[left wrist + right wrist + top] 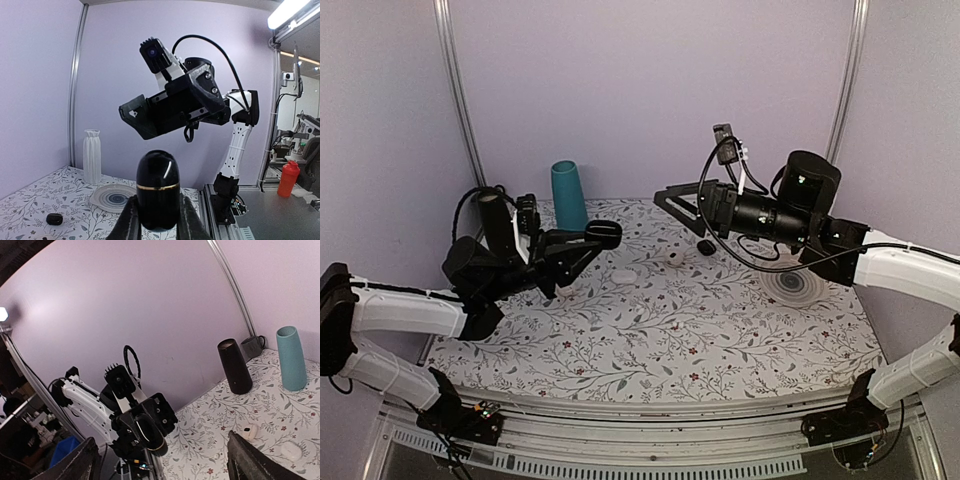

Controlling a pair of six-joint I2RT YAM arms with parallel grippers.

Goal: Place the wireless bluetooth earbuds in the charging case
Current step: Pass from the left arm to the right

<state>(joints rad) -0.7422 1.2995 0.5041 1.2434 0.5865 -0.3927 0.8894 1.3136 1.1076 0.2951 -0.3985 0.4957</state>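
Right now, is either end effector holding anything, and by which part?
Left end effector clamps the charging case by its lower half, below the gold seam. Right end effector is open, empty.

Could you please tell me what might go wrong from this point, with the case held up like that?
1. The left tool pinches only the lower end of the black case, raised off the table; a nudge could twist it loose and drop it.
2. The case looks shut along its gold seam, so nothing can go in yet.
3. The open right tool points at it from nearby; the arms might bump.
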